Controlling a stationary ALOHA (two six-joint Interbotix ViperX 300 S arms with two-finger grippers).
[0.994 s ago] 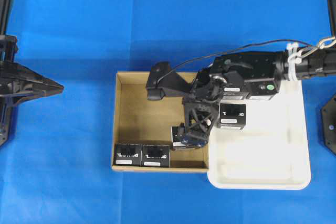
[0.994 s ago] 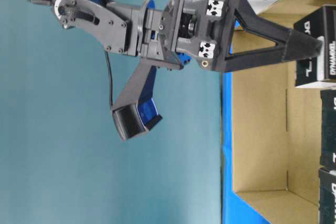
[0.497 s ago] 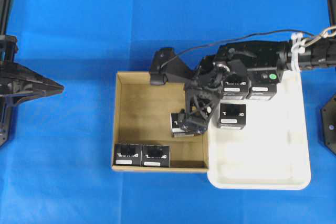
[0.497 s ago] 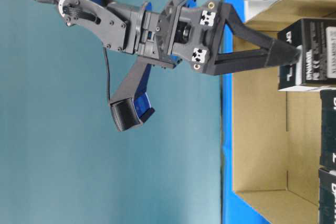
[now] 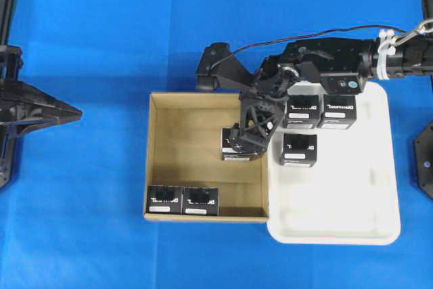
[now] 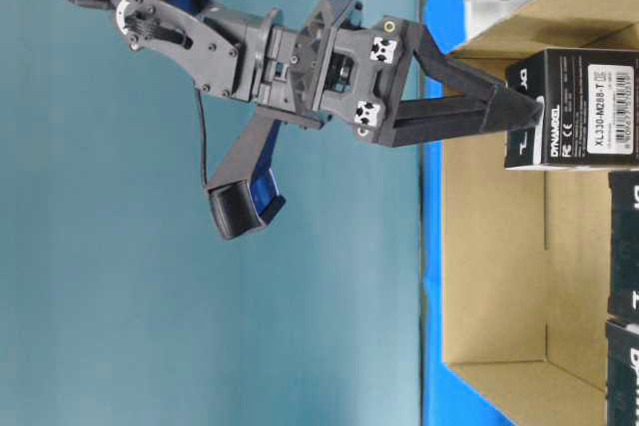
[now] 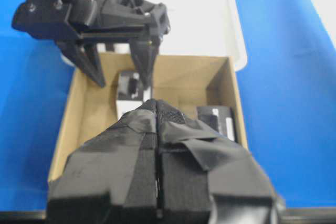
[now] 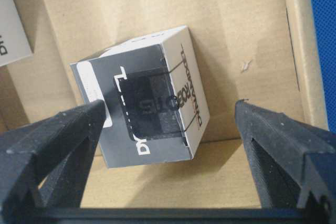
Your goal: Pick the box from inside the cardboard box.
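The right gripper hangs spread wide around the box near the cardboard box's right wall, and only one finger touches, so closing could shove it askew

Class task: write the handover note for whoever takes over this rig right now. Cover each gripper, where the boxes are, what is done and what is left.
Right gripper: open, jaws either side of one black box in the cardboard box, no grip visible.
Left gripper: shut, empty, parked off to the left.
Boxes: one between the right jaws, two along the carton's near wall, three in the white tray.
Done: three boxes sit in the carton.
Left: back off this box, leave it in the carton; the three in the tray probably follow.
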